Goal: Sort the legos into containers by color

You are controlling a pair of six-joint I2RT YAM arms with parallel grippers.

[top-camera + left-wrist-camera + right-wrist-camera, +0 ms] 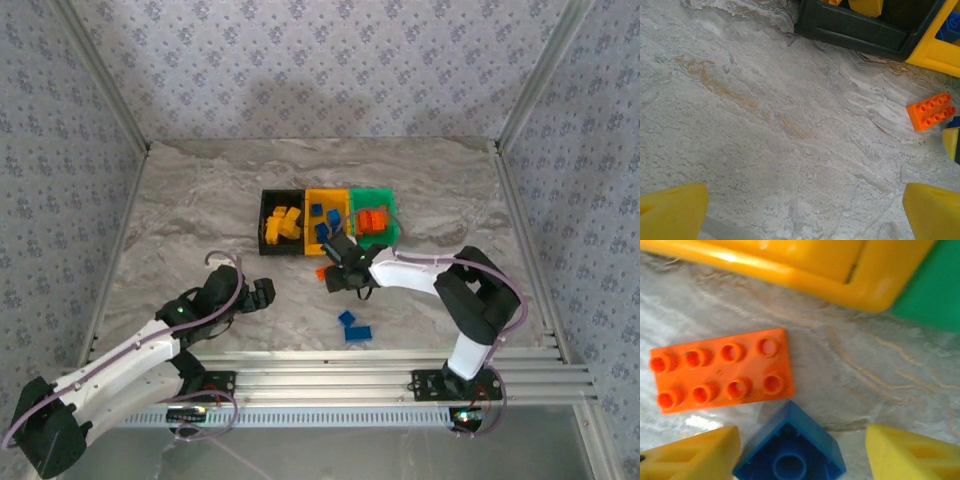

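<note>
Top external, yellow legos in black bin

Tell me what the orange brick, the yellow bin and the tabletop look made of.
Orange brick: moulded plastic, glossy; highlights on its studs.
Yellow bin: smooth shiny plastic; glare along its rim.
Tabletop: grey veined marble look, matte; stone or laminate, cannot tell.

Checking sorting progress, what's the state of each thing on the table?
Black bin, holds yellow bricks.
Yellow bin, holds blue bricks.
Green bin, holds orange bricks.
Orange brick, loose, studs up.
Blue brick, underside up, unsorted.
Left tool, open, empty.
Right tool, open, straddling blue brick.
</note>
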